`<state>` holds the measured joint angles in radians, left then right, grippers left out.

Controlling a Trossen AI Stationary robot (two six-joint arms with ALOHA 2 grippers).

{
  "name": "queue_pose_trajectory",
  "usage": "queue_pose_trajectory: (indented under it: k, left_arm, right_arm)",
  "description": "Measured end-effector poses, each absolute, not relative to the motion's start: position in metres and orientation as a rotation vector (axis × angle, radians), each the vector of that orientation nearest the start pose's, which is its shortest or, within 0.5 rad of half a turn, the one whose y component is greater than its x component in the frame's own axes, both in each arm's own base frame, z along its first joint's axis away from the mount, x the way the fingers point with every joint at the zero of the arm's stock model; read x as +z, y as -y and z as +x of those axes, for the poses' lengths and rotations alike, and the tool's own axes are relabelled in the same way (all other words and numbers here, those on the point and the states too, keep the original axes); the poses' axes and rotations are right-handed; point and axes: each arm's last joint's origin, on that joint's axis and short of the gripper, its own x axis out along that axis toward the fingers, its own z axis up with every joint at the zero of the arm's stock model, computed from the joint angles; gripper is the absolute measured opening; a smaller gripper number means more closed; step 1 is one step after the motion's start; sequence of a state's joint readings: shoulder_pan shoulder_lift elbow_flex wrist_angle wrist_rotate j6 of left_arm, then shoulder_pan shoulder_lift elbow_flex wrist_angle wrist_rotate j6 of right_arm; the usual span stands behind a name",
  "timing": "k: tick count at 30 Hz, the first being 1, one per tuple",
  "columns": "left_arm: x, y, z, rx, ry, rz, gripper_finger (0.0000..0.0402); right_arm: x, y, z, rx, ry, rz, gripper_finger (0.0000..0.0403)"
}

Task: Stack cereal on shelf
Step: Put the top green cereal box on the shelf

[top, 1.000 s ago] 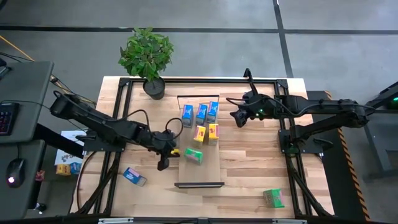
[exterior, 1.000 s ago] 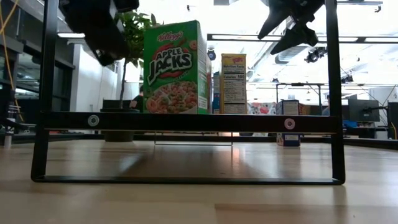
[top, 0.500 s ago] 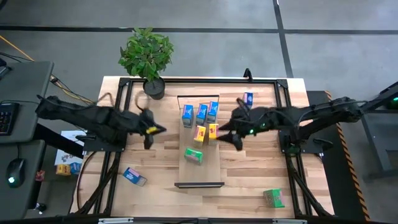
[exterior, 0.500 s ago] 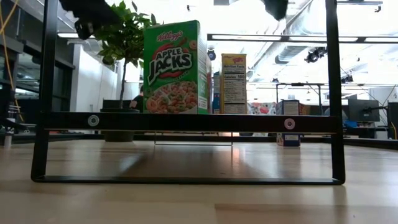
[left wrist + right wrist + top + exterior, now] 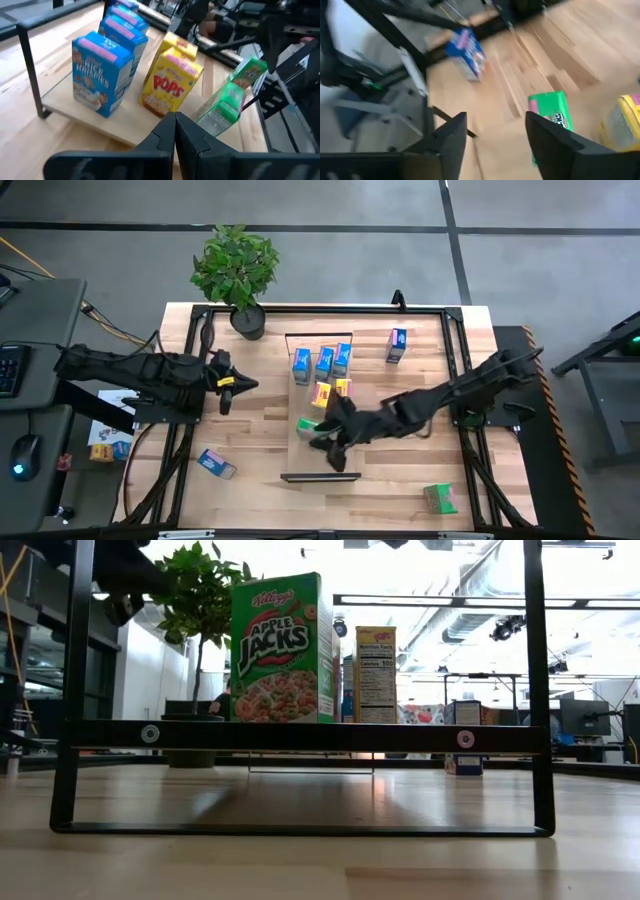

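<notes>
The shelf (image 5: 322, 465) is a long light board with black brackets, lying mid-table. On it stand three blue cereal boxes (image 5: 323, 361), two yellow ones (image 5: 332, 391) and a green one (image 5: 306, 424). My right gripper (image 5: 328, 448) hangs open over the shelf's near half, just beside the green box (image 5: 549, 111) and touching nothing. My left gripper (image 5: 225, 388) is shut and empty, left of the shelf; its wrist view looks at the blue (image 5: 102, 72), yellow (image 5: 170, 82) and green (image 5: 227, 102) boxes. In the low view the green box (image 5: 282, 645) stands upright on the shelf's bar (image 5: 300, 734).
Loose cereal boxes stand on the table: a blue one (image 5: 397, 345) far right, a blue one (image 5: 215, 463) near left, a green one (image 5: 438, 498) near right. A potted plant (image 5: 238, 272) stands at the far edge. A black frame (image 5: 455, 340) borders the table.
My right gripper has swung from beyond the shelf's far right side toward the near edge and left, and now hangs over the shelf's near half by the green box. My left gripper has drawn back from the shelf toward the table's left edge. The boxes have stayed put.
</notes>
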<state>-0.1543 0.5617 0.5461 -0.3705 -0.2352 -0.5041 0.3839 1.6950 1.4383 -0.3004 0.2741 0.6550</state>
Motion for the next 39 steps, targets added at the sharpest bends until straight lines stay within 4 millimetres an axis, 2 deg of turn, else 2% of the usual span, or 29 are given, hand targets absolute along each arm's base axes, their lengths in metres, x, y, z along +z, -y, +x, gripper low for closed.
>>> queue_pose_trajectory:
  k: [3,7,10,11,15,19,26,32,39]
  left_arm:
    - [0.262,0.014,0.132,0.173,-0.352,-0.431,0.0000]
    - [0.262,0.014,0.133,0.163,-0.353,-0.440,0.0000]
    - [0.263,0.015,0.133,0.156,-0.345,-0.443,0.0000]
    - [0.263,0.015,0.133,0.157,-0.347,-0.443,0.0000]
    - [0.263,0.015,0.134,0.157,-0.346,-0.443,0.0000]
    - [0.263,0.015,0.134,0.157,-0.344,-0.443,0.0000]
    - [0.263,0.015,0.134,0.158,-0.344,-0.443,0.0000]
    - [0.263,0.014,0.134,0.176,-0.338,-0.440,0.0000]
    - [0.263,0.014,0.134,0.179,-0.337,-0.439,0.0000]
  right_arm:
    - [0.306,-0.145,0.376,-0.113,-0.625,0.433,0.0158]
    - [0.297,-0.156,0.393,-0.097,-0.670,0.422,0.0085]
    - [0.292,-0.164,0.399,-0.061,-0.688,0.428,0.0022]
    - [0.289,-0.166,0.400,-0.062,-0.692,0.425,0.0011]
    - [0.279,-0.166,0.402,-0.115,-0.720,0.447,0.0018]
    - [0.276,-0.164,0.402,-0.147,-0.734,0.471,0.0003]
    - [0.263,-0.160,0.392,-0.275,-0.846,0.488,0.0002]
    - [0.261,-0.157,0.389,-0.344,-0.849,0.486,0.0001]
    - [0.255,-0.151,0.380,-0.433,-0.935,0.451,0.0000]
